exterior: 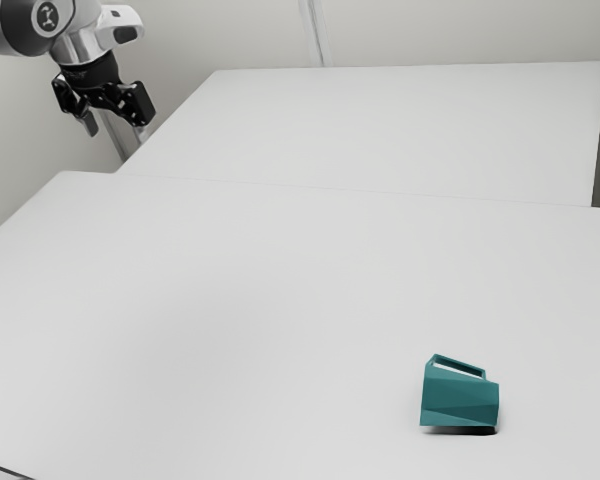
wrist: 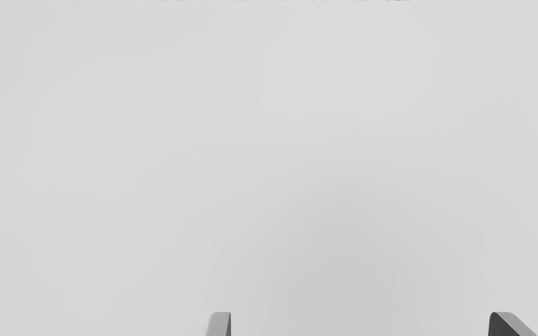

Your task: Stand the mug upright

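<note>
1. Mug (exterior: 460, 402) is lying sideways, handle up, well apart from the far-left corner of the counter (exterior: 230, 300) in the exterior view.
2. Fingers (wrist: 220, 325) are standing apart, empty.
3. Reaching seems the step; the next move is calling for lowering around the mug.

The side camera, farther off, and wrist camera both look down at the table (exterior: 230, 310).

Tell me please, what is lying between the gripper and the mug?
Nothing lies there: in the exterior view, the stretch of white table between the gripper and the mug is bare.
</note>
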Action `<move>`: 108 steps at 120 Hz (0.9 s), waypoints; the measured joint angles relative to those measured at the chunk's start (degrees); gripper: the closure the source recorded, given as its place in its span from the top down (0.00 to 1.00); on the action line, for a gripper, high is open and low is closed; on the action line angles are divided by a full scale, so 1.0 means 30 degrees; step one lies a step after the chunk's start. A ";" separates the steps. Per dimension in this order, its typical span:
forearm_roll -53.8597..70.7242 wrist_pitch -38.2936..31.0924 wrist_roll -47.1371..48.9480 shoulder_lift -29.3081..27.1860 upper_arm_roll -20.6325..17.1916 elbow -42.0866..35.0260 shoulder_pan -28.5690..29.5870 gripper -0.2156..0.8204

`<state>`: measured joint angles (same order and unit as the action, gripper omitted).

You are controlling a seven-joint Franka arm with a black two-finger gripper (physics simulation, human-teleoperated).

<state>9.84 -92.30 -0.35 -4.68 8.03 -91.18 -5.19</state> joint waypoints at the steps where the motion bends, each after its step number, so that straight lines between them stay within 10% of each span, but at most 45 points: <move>1: -0.0021 -0.0015 -0.0019 -0.0005 -0.0001 -0.0008 -0.0010 0.79; 50: -0.2743 -0.0979 -0.0705 0.0104 -0.0212 -0.1480 -0.0203 0.79; 108: -1.2367 -0.3303 0.1448 0.1371 -0.3736 -0.8203 -0.0982 0.79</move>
<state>-27.26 -102.21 4.00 -0.57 -3.18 -115.79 -8.14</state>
